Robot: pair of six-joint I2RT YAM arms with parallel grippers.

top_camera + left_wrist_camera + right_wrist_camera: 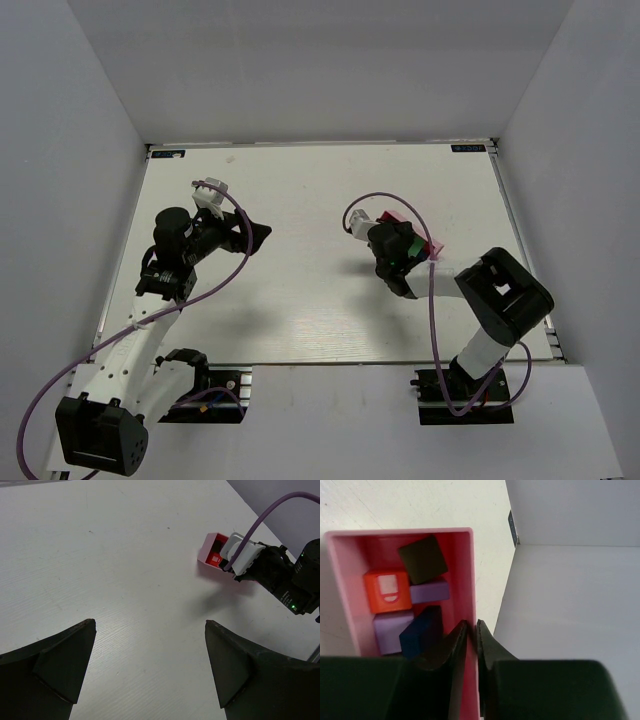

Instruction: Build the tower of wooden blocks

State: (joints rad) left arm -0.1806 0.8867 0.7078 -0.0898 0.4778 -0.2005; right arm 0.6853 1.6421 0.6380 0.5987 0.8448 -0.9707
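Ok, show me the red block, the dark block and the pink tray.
red block point(387, 591), right wrist view, middle of its top face.
dark block point(422, 558), right wrist view, middle of its top face.
pink tray point(395, 531), right wrist view, on its far rim, clear of the blocks.

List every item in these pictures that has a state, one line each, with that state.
Pink tray, upright, holding blocks.
Wood blocks, jumbled loose in the tray.
Tower, not begun.
Left end effector, open wide, empty.
Right end effector, jaws almost together astride the tray wall; grip unclear.
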